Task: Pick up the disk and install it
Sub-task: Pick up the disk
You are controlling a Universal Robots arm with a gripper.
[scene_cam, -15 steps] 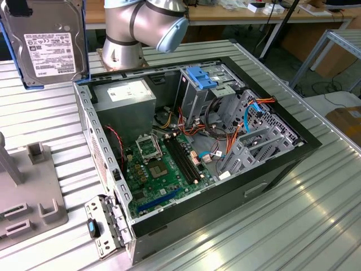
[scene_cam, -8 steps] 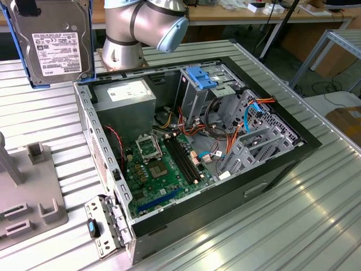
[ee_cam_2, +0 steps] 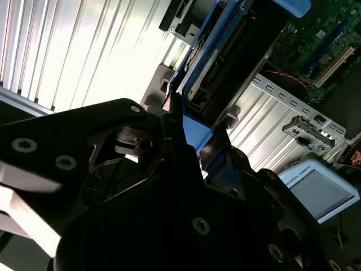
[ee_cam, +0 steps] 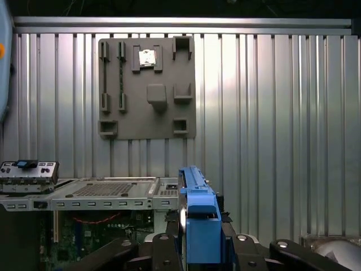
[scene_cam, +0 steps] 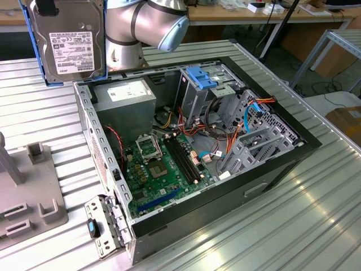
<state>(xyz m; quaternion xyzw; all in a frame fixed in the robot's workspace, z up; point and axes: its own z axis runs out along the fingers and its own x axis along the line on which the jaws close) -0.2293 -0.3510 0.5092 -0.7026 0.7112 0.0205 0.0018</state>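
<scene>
Pickup looks done: black end effector [ee_cam: 200, 248] pinches the dark grey hard drive [scene_cam: 69, 45] in its bright blue carrier, held clear of the ribbed metal bench [scene_cam: 45, 107]. Below and beside it sits the open black computer case [scene_cam: 282, 169]; installing remains.

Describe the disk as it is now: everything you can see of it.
The disk is flat and rectangular: dark grey metal body, white label on its face, bright blue plastic carrier along its edges. It hangs upright off the table at the exterior view's upper left, near the open computer case. The gripper is shut on its carrier; nothing else visibly touches it.
</scene>
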